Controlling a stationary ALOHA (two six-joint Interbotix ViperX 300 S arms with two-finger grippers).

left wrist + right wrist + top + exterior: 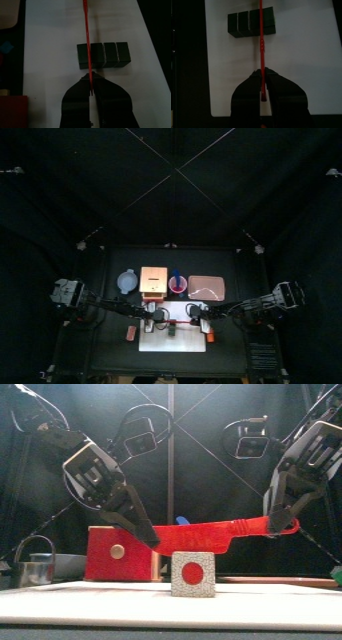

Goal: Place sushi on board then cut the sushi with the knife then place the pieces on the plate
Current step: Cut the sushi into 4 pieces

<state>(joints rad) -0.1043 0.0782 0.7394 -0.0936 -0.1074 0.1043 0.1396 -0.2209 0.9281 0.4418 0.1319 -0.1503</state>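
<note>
White board (pixel 50 60) on the black table (pixel 107 358) bears the sushi roll (pixel 110 55), left gripper (pixel 91 77) and right gripper (pixel 260 75) pinching the red knife (pixel 221 532)

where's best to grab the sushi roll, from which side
I'd grip the sushi roll across its flat long sides, from straight above: it lies flat on the white board, both sides clear. The red knife is over one end, so take the other.

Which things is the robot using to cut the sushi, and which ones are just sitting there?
For the job:
sushi roll, red knife, white board, left gripper and right gripper, both holding the knife.

Just lying about:
wooden box, pink tray, red cup, blue-grey bowl.
</note>
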